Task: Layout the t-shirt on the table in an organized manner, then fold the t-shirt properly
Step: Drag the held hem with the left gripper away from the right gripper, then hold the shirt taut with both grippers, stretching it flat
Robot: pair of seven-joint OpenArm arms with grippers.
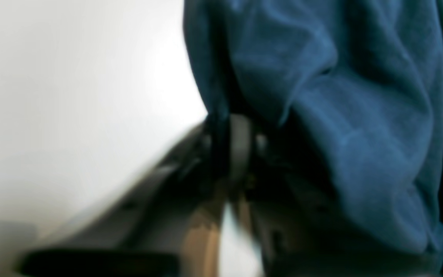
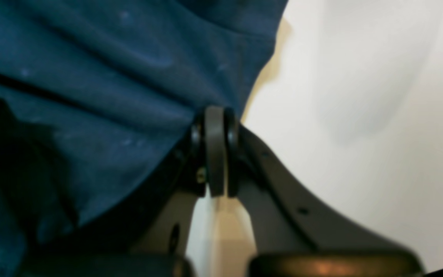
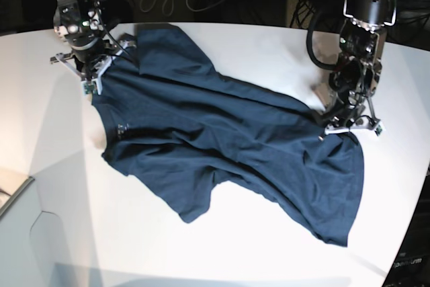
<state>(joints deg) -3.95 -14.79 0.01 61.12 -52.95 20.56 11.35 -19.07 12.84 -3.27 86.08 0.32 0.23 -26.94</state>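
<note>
On the left of the base view I see my right gripper [image 3: 92, 75] at the far-left part of the t-shirt [image 3: 222, 139], near the neck and shoulder, and in the right wrist view its jaws are pressed together on an edge of the blue cloth, which spreads away to the left of them. The t-shirt lies on the white counter [image 3: 54, 186], not flat but stretched in a long diagonal band from the far left to the near right, with wrinkles along the middle and one sleeve hanging toward the near side. This long axis runs almost straight from one gripper to the other, and I judge that the coming move turns on this: each arm holds its own end, so pulling them apart along this line should tension the cloth. On the right, my left gripper [image 3: 349, 124] sits at the right edge of the shirt, by the hem side. The left wrist view is blurred, yet the jaws look closed on a bunch of fabric that rises above them and to the right.
</note>
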